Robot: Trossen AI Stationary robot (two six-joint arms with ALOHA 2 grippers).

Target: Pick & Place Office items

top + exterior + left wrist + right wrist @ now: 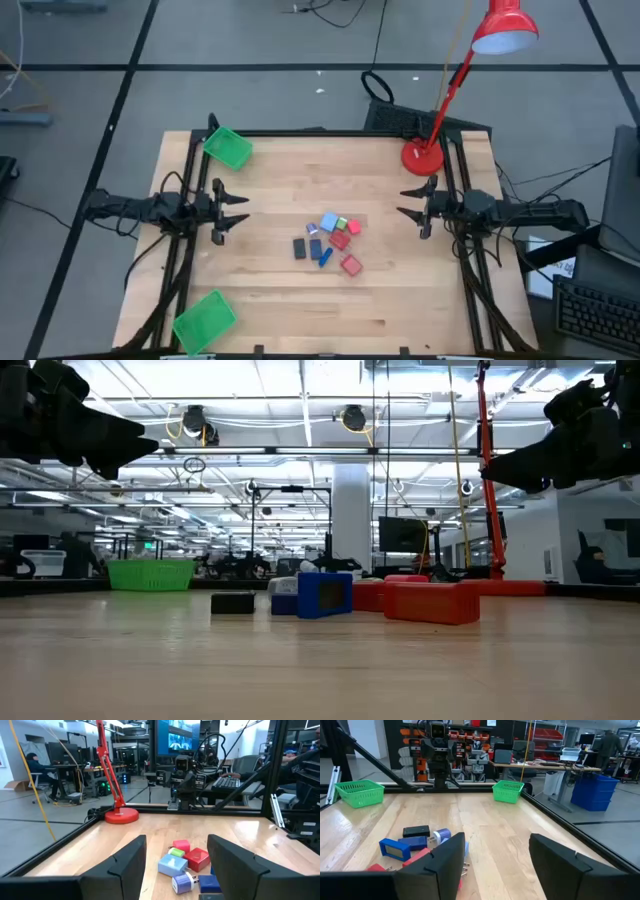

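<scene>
The office items lie in a loose cluster at the centre of the high view, slightly right of the middle of the wooden table — a light-blue block, a small green bit, red blocks, a black rectangle and a blue stick, some touching, others just beside one another. None is held, and none sits in a tray.

Two green trays wait on the left side of the frame: one at the upper left corner of the table, one at the lower left. A red desk lamp stands at the upper right corner.

The left gripper hovers at the left edge, the right gripper at the right edge, both facing the cluster and well apart from it. Each wrist view shows its own fingers spread partway, holding nothing.

By my reading the task is at its start: nothing picked yet. The next move calls for one arm to reach inward, descend over a piece on the cluster's rim — the lower red block looks least crowded — and close on it without nudging its neighbours.
</scene>
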